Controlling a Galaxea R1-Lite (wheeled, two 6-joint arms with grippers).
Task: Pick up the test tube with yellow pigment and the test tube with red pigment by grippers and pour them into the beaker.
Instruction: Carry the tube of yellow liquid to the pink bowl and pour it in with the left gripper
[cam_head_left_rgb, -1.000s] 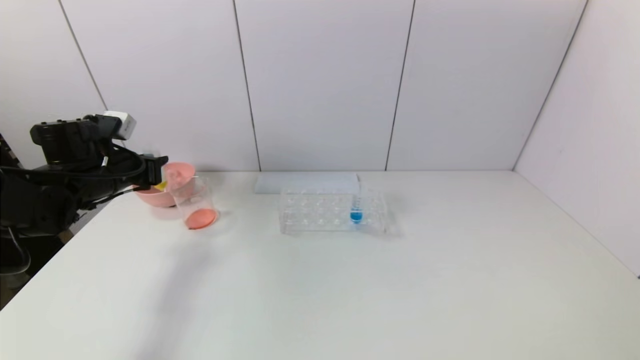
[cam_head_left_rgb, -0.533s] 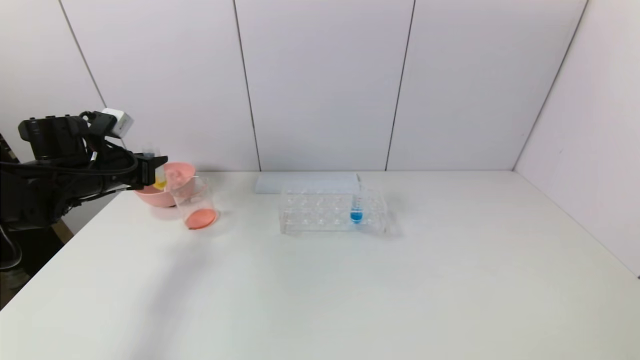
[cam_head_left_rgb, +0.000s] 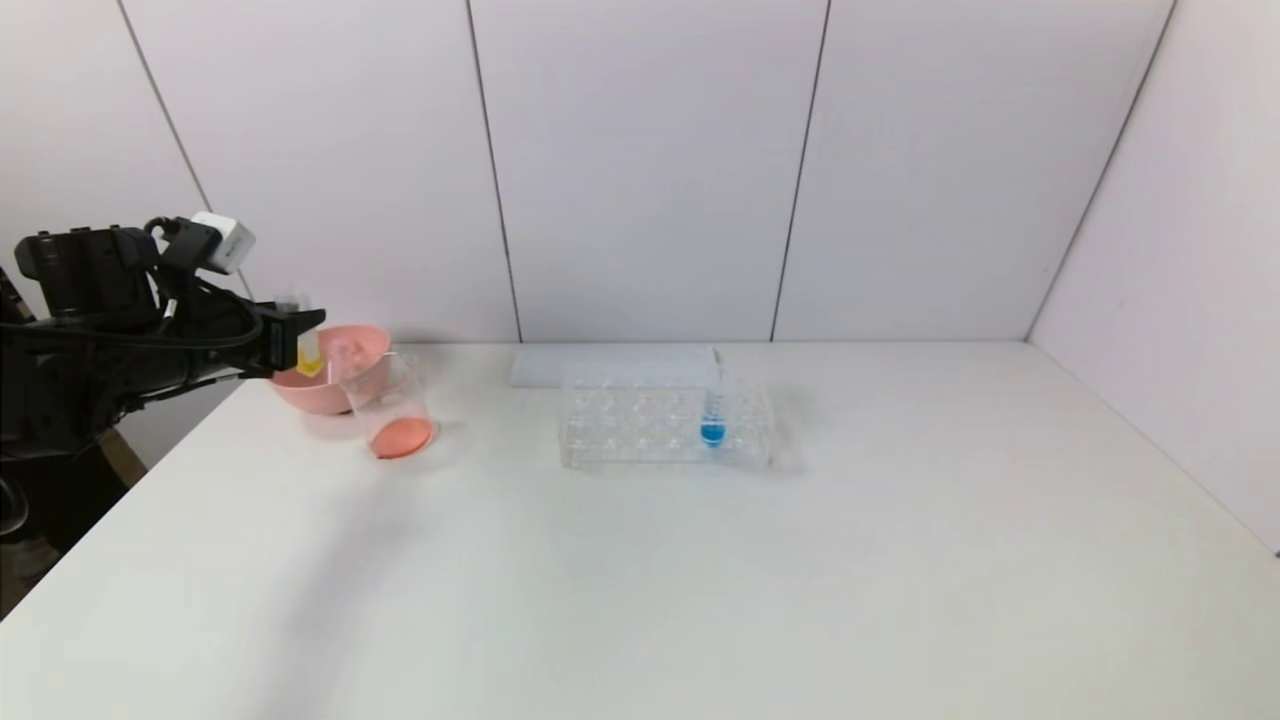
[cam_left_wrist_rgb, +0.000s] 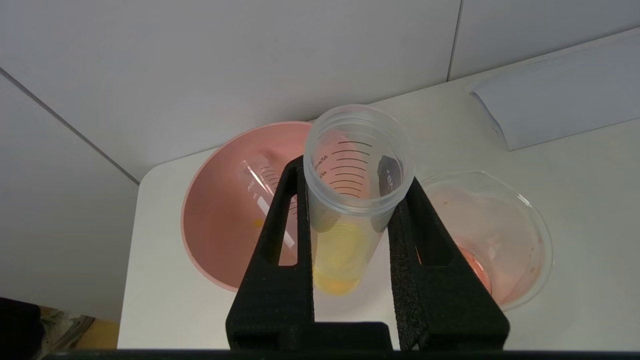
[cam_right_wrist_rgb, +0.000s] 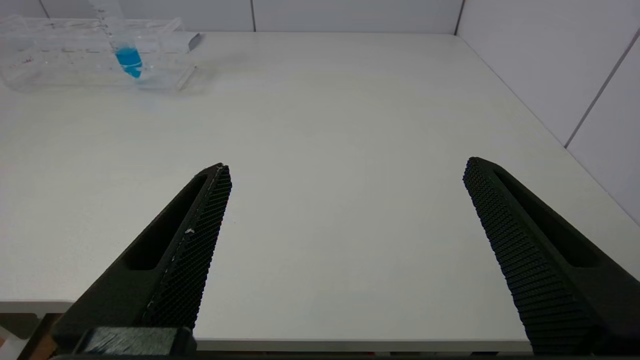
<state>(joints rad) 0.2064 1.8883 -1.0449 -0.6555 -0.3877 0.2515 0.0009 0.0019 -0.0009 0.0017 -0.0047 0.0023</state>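
I'm clamping my left gripper (cam_left_wrist_rgb: 350, 235) on the yellow test tube (cam_left_wrist_rgb: 350, 200), keeping it near upright over the pink bowl (cam_left_wrist_rgb: 210, 235) so the pigment isn't spilling before I'm tipping it. The beaker (cam_head_left_rgb: 390, 405), already holding red liquid, is sitting just beside the bowl. An empty tube (cam_left_wrist_rgb: 260, 185) is lying in the bowl. My right gripper (cam_right_wrist_rgb: 345, 240) is idling wide open off the table's (cam_head_left_rgb: 700, 580) near edge.
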